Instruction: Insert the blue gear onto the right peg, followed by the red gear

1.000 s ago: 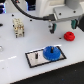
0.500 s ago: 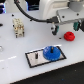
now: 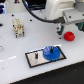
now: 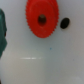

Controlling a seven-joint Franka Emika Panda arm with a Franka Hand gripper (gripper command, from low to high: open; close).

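The blue gear (image 3: 51, 52) lies flat on the right half of the grey black-rimmed plate (image 3: 33, 61). The right peg's dark top sticks up out of the gear's centre hole. The twin pin (image 3: 36, 54) stands bare on the plate's left half. The red gear (image 3: 69, 35) rests on the white table beyond the plate, toward the exterior view's right. My gripper (image 3: 64, 29) hangs just above and beside it, too blurred to read its jaws. The wrist view looks straight down on the red gear (image 4: 42, 20) and its dark centre hole.
A beige slotted block (image 3: 18, 27) stands at the back on the exterior view's left. A small dark spot (image 4: 65, 22) lies on the table beside the red gear. A dark greenish shape (image 4: 2, 35) fills one edge of the wrist view.
The arm has drifted slightly toward the exterior view's right, closer to the red gear. The blue gear and the plate have not moved.
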